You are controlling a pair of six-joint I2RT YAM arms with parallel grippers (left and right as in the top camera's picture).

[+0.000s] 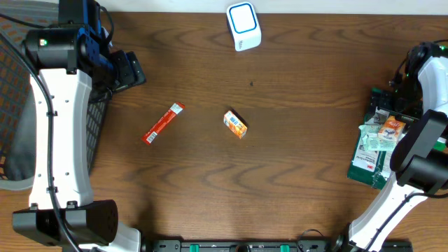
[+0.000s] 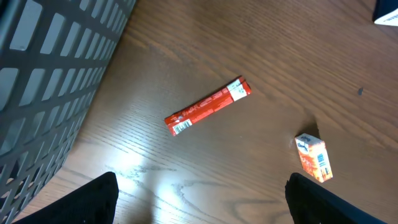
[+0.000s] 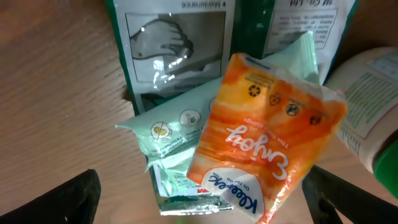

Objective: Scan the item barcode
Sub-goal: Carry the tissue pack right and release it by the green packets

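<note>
A white scanner with a blue face (image 1: 243,26) stands at the table's far edge. Mid-table lie a red stick packet (image 1: 163,123) (image 2: 207,106) and a small orange box (image 1: 235,124) (image 2: 313,157). My left gripper (image 2: 202,199) hovers open to their left, nothing between its fingers. At the right edge my right gripper (image 3: 208,193) is open above a pile of goods. An orange Kleenex packet (image 3: 267,137) (image 1: 390,128) lies loose on top of the pile, between the spread fingers and touching neither.
Under the orange packet are a pale green sachet (image 3: 180,124) and a green-and-white pack (image 3: 174,37); a white bottle (image 3: 367,93) lies beside them. A dark mesh basket (image 1: 14,105) (image 2: 50,74) stands on the table's left side, beside my left arm.
</note>
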